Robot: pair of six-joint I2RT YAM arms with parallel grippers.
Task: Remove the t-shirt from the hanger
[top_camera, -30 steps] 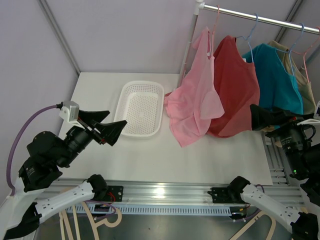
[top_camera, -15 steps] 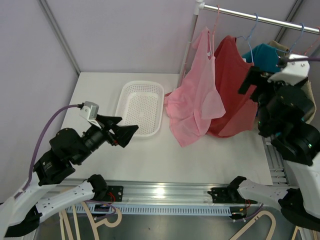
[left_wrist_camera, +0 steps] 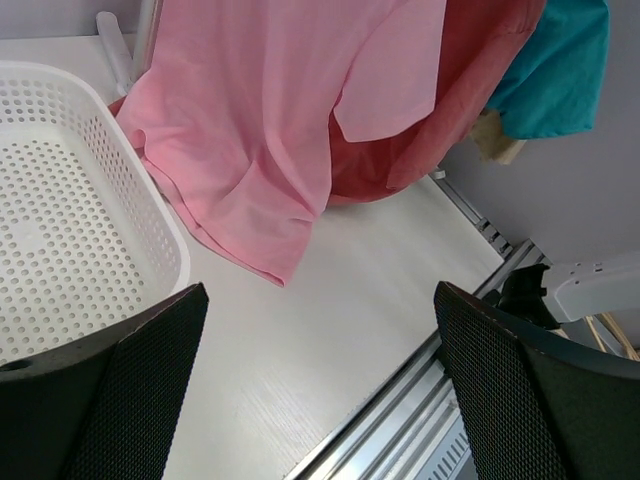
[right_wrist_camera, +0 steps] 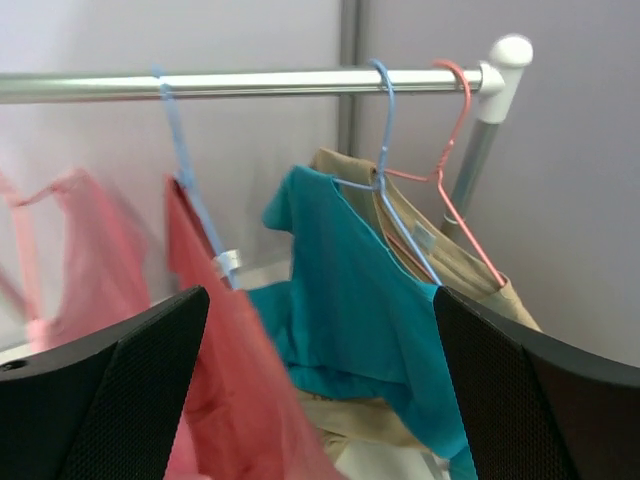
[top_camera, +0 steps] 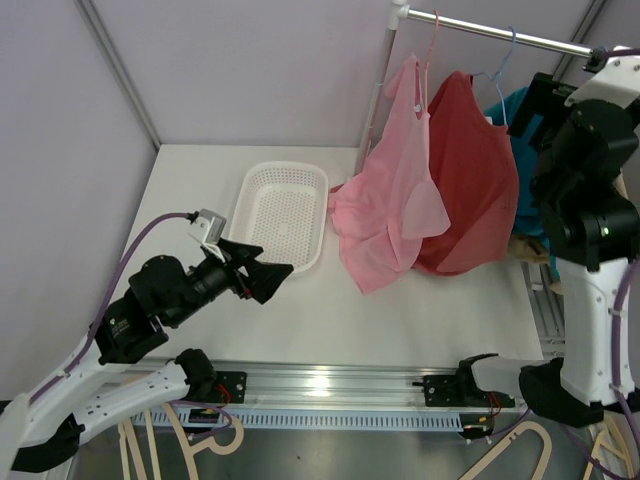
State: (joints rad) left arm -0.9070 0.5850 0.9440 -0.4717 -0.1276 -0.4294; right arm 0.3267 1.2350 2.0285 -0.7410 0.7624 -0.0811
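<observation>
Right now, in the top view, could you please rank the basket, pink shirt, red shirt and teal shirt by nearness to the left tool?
1. Basket, just ahead of the left tool.
2. Pink shirt, to its right.
3. Red shirt, further right.
4. Teal shirt, far right.

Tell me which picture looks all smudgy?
The right wrist view: the pink shirt and red shirt are smeared, the teal shirt crisper. The left wrist view is sharp. The top view has glare on the metal rail.

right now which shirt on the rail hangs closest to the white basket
The pink t-shirt, leftmost on the rail in the top view, its hem beside the basket. The red shirt, teal shirt and tan shirt hang further right.
</observation>
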